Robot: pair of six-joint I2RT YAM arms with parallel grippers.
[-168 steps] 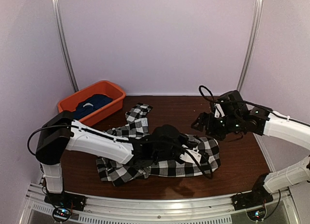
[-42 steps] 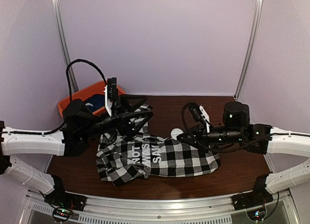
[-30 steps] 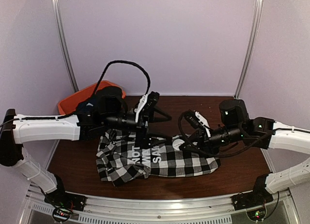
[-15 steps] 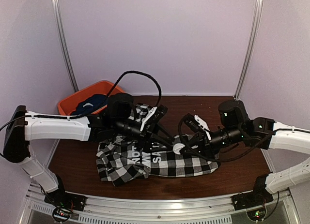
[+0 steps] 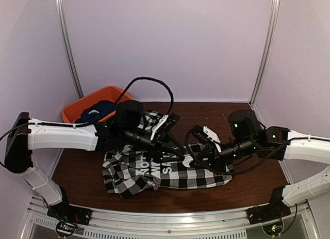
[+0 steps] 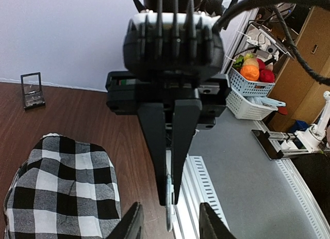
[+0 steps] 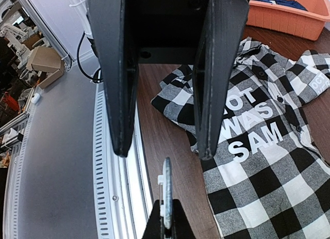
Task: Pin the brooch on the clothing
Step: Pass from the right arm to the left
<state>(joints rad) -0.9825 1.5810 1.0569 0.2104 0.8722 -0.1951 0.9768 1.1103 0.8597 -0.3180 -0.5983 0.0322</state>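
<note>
The right jaws pinch the thin white disc brooch (image 7: 166, 190) above the black-and-white checked, lettered shirt (image 7: 258, 161) spread on the dark wooden desk (image 5: 82, 177); the left jaws stand apart, straddling the brooch. Best close squarely on its rim before the right lets go. Overhead the brooch is visible between the grippers; both wrist views show it.
</note>
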